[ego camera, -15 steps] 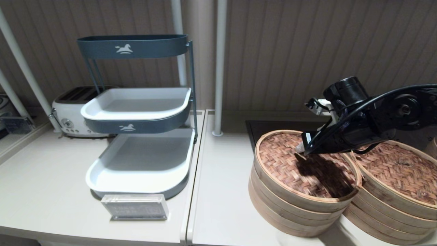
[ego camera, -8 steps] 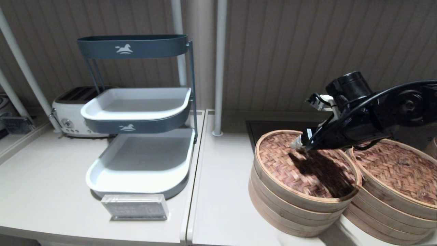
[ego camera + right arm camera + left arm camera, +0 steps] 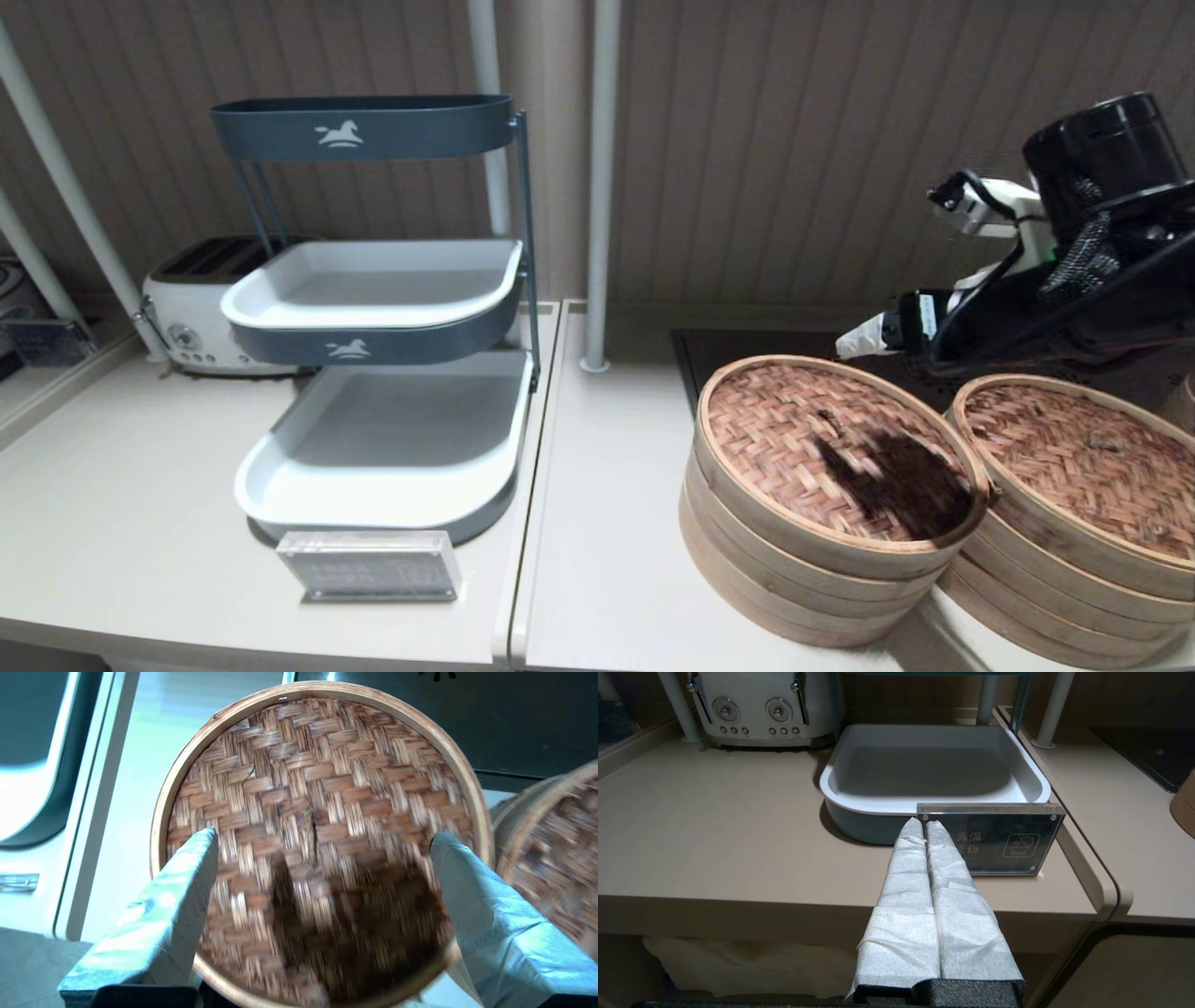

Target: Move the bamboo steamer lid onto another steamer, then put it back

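Note:
The bamboo steamer lid (image 3: 822,448), reddish-brown herringbone weave with a pale rim, lies flat on the left stack of bamboo rings (image 3: 784,579). Its dark centre slit (image 3: 312,826) shows in the right wrist view. My right gripper (image 3: 857,338) hovers above the lid's far side, open and empty, with the lid (image 3: 322,788) in view between its spread fingers (image 3: 187,882). Touching it on the right is the other steamer (image 3: 1055,579), under its own darker lid (image 3: 1074,457). My left gripper (image 3: 924,823) is shut and parked low before the counter's front edge.
A three-tier grey and white tray rack (image 3: 383,439) stands at the left, with an acrylic sign (image 3: 372,565) in front and a white toaster (image 3: 191,317) behind. A white pole (image 3: 597,187) rises left of the steamers. A dark hob (image 3: 747,345) lies behind them.
My right gripper has risen off the lid's centre and drawn back to the right. The lid has stayed on the left stack. The left arm has not moved.

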